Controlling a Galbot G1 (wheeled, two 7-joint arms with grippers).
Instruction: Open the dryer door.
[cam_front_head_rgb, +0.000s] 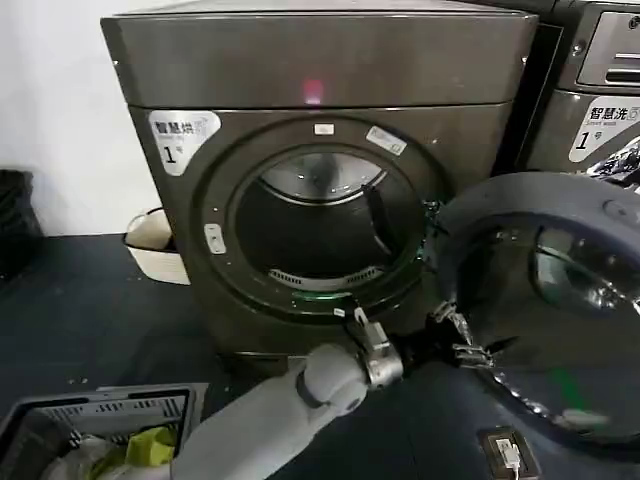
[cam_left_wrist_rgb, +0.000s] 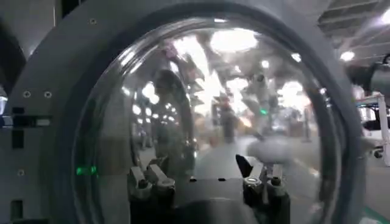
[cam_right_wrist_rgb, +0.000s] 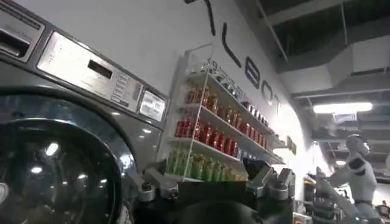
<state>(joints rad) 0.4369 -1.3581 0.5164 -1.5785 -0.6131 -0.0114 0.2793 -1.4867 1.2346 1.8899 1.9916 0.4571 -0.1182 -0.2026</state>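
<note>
Dark floor (cam_front_head_rgb: 90, 310); dryer door (cam_front_head_rgb: 560, 300) swung open.

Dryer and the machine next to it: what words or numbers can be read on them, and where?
"智慧烘" and "1": white sticker on the dryer, upper left of its opening.
"智慧洗" and "1": sticker on the neighbouring machine.
Small labels around the dryer opening: too small to read.
Control panel in the right wrist view: unreadable.
Large wall letters: partly cut off, not readable as a word.
</note>
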